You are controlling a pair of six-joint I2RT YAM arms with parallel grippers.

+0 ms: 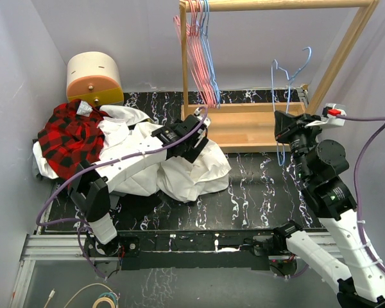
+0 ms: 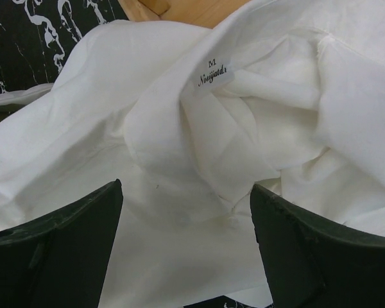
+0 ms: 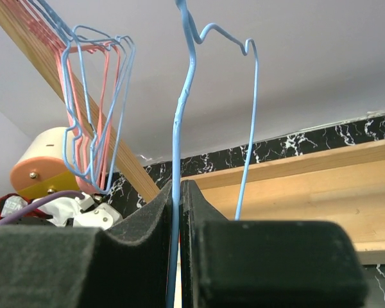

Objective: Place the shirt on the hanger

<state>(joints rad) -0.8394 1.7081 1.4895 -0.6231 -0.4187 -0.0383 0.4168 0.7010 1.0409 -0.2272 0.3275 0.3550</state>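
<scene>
The white shirt [image 1: 192, 172] lies crumpled on the black marbled table, partly under my left arm. In the left wrist view its collar area with the size label [image 2: 212, 72] fills the frame. My left gripper [image 1: 201, 141] is open, its jaws spread just above the shirt fabric [image 2: 179, 147], holding nothing [image 2: 186, 215]. My right gripper [image 1: 281, 133] is shut on the light-blue hanger [image 1: 274, 83] and holds it upright in front of the wooden rack. In the right wrist view the hanger's wire [image 3: 183, 115] runs up from between the closed jaws [image 3: 177, 192].
A red-and-black plaid garment [image 1: 74, 135] lies at the left on the shirt's far end. A wooden rack [image 1: 244, 125] stands at the back with pink and blue hangers [image 1: 197, 51] on its rail. A cream and orange cylinder [image 1: 93, 77] sits at the back left.
</scene>
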